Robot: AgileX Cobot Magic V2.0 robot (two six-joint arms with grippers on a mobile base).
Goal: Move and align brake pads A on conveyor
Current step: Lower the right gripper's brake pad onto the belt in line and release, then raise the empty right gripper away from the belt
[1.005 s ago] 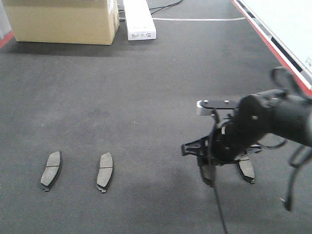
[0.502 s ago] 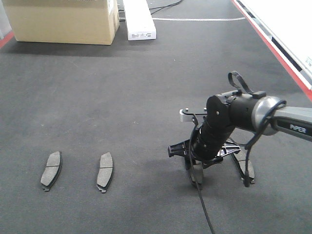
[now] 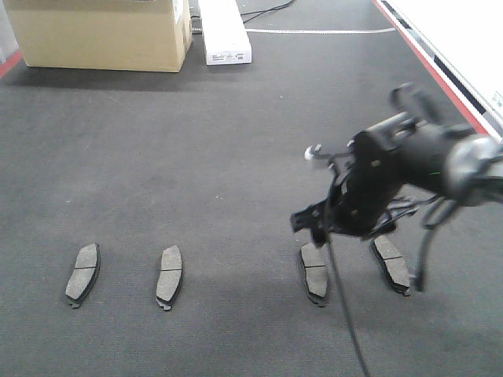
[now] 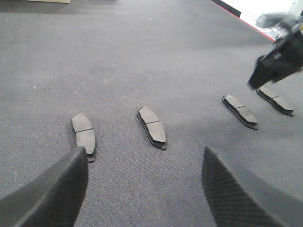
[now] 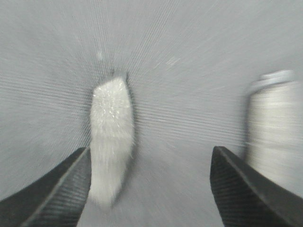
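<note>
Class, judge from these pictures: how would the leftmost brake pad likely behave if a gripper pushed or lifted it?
The leftmost brake pad lies flat, so it should slide, not roll. It looks rigid. The conveyor looks rough, so expect drag.

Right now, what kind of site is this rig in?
Probably a factory or workshop line: a wide dark conveyor with a red edge stripe, brake pads laid out on it, a cardboard box behind.
</note>
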